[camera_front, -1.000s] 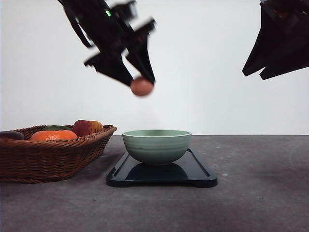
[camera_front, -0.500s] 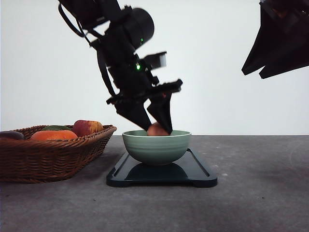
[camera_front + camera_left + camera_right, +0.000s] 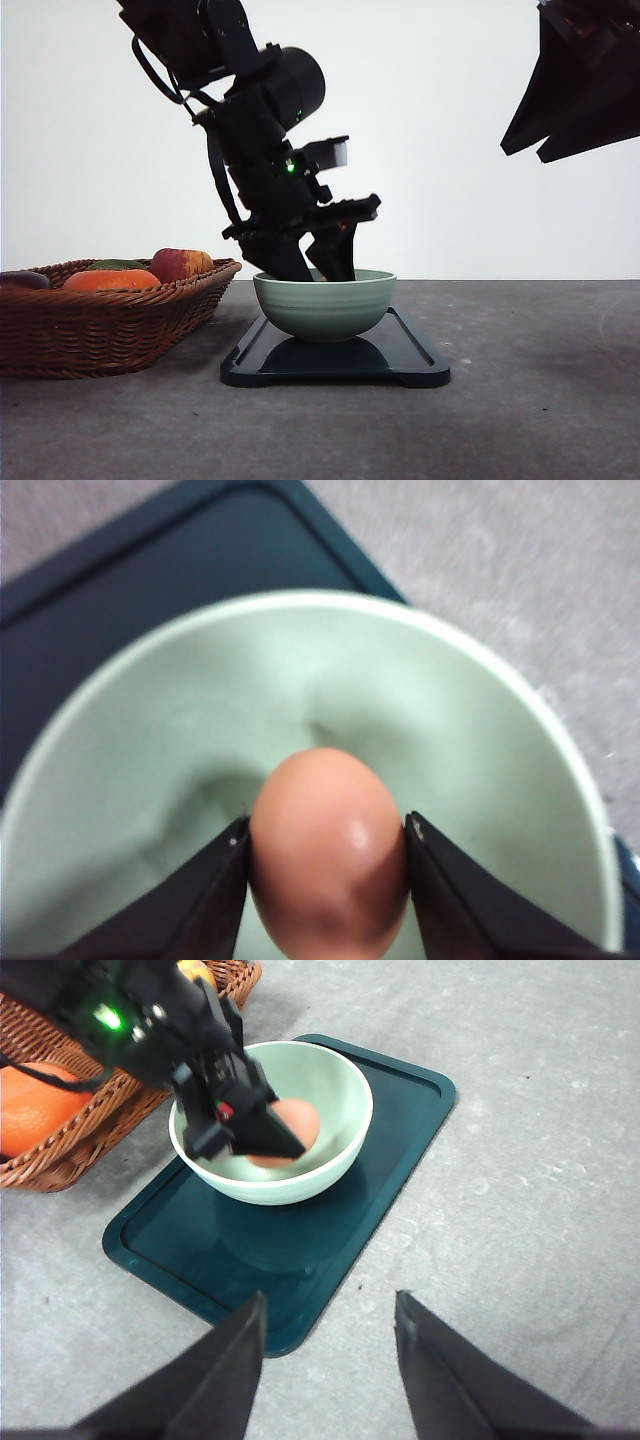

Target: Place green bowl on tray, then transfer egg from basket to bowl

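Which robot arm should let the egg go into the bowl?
The left: its tool already grips the egg inside the green bowl. The right tool hangs open, off beside the tray.

one green bowl (image 3: 325, 302), one tray (image 3: 335, 358), one egg (image 3: 328, 850), one basket (image 3: 110, 315), two end effectors

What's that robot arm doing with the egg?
The left tool holds a brown egg down inside the green bowl, which sits on the dark tray. It hasn't let go. The basket of fruit sits beside the tray. The right tool hangs open above the table, holding nothing.
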Tool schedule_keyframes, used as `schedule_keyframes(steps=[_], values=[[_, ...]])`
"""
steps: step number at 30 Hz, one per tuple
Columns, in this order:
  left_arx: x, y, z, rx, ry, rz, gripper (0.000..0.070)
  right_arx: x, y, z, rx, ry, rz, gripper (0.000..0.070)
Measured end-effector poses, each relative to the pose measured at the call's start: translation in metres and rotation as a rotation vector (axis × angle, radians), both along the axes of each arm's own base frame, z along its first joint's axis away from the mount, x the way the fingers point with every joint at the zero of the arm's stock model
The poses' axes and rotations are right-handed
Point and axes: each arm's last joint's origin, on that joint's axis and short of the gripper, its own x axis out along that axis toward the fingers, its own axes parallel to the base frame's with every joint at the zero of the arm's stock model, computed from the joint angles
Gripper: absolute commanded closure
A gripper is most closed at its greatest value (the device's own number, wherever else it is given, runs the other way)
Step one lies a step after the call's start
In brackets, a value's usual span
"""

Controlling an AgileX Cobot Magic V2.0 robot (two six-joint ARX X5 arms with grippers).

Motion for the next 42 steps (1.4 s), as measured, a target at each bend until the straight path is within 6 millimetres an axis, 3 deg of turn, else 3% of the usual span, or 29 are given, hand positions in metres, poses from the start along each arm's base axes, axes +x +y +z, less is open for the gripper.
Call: schedule_keyframes(steps=[2, 6, 13, 16, 24, 28, 35, 42], values=[[0.0, 0.0, -0.002, 0.003, 0.004, 0.0, 0.0432, 0.0, 0.0, 0.0, 0.0, 0.0, 0.0, 0.0447], [-0.001, -0.002, -0.002, 0.001, 0.004, -0.001, 0.0271, 0.0, 0.0, 0.0, 0.0, 0.0, 0.0, 0.0447], [-0.003, -0.002, 0.002, 0.014, 0.034, 0.006, 0.0264, 0.0, 0.0, 0.0, 0.0, 0.0, 0.0, 0.0447], [-0.004, 0.0, 0.021, -0.002, 0.019, 0.011, 0.0265, 0.0, 0.0, 0.0, 0.0, 0.0, 0.0, 0.0447], [-0.021, 0.021, 0.109, -0.136, -0.127, 0.052, 0.0268, 0.0, 0.0, 0.0, 0.0, 0.0, 0.0, 0.0447], [-0.031, 0.04, 0.128, -0.135, -0.124, 0.08, 0.0269, 0.0, 0.0, 0.0, 0.0, 0.0, 0.0, 0.0447], [-0.061, 0.077, 0.124, -0.155, -0.143, 0.121, 0.0269, 0.0, 0.0, 0.0, 0.0, 0.0, 0.0, 0.0447], [-0.11, 0.123, 0.101, -0.181, -0.136, 0.203, 0.0269, 0.0, 0.0, 0.0, 0.0, 0.0, 0.0, 0.0447]])
